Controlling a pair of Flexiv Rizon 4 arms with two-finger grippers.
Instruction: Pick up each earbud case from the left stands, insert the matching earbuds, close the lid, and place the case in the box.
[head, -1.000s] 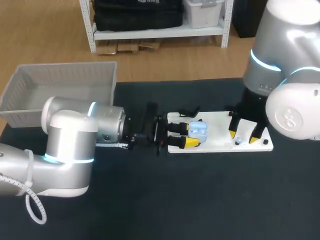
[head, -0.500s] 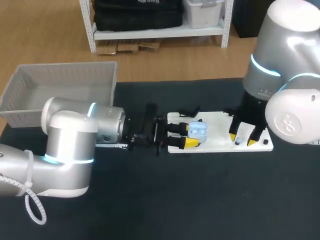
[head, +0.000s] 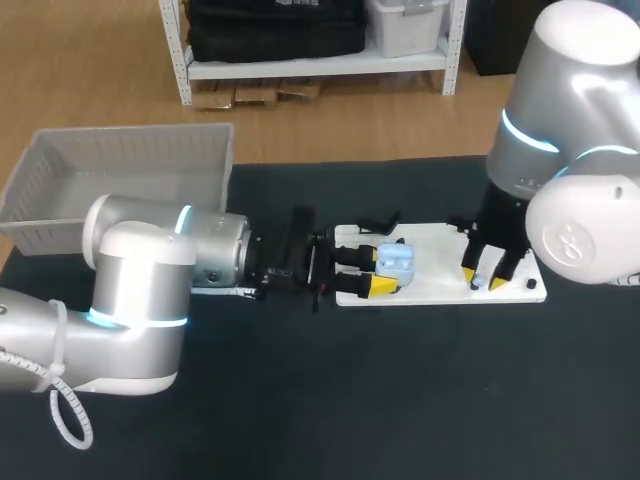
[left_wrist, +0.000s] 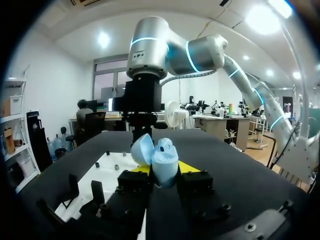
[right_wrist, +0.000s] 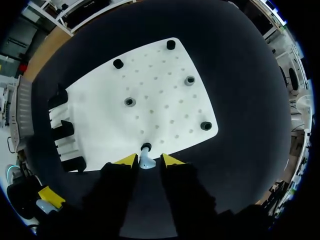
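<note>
While L arm stays still, head view: R gripper (head: 482, 279) has settled lower over white pegged board (head: 430, 250).
L wrist view: L gripper (left_wrist: 162, 171) clamped on pale blue plastic earbud case (left_wrist: 161, 159), lid open.
R wrist view: jaws apart, flanking small pale earbud (right_wrist: 146, 160) on its peg, not yet gripped; pickup looks next.
Writing: none legible.

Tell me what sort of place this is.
Likely a robotics lab test bench: black-topped table, white pegged fixture board, grey plastic basket, and the left gripper holding an open pale blue earbud case.
</note>
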